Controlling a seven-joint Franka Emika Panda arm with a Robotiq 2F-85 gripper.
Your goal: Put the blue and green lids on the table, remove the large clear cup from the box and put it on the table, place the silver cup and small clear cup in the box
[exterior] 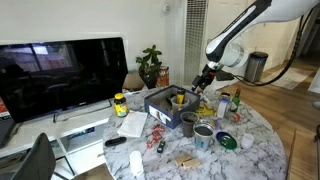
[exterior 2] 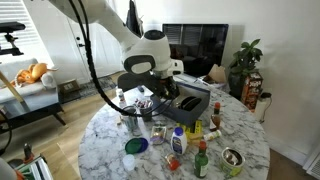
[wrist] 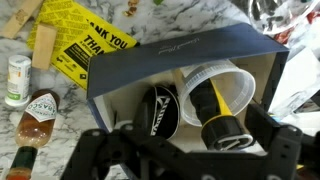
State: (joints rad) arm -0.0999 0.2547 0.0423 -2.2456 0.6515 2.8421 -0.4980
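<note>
Above the box (wrist: pixel 170 65), the gripper (wrist: pixel 185 150) hangs open, fingers (wrist: pixel 272 145) wider than the large clear cup (wrist: pixel 222 88).

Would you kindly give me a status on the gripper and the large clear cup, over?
Gripper open, poised over the box. Large clear cup inside box, not gripped. Round black item beside it.

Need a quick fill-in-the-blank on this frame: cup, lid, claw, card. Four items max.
1. The large clear cup stands ____ inside the box.
2. The green lid rests on the marble ____.
3. The claw hangs above the box with jaws ____.
4. The printed card beside the box is ____.
Missing words: upright; table; open; yellow.
</note>
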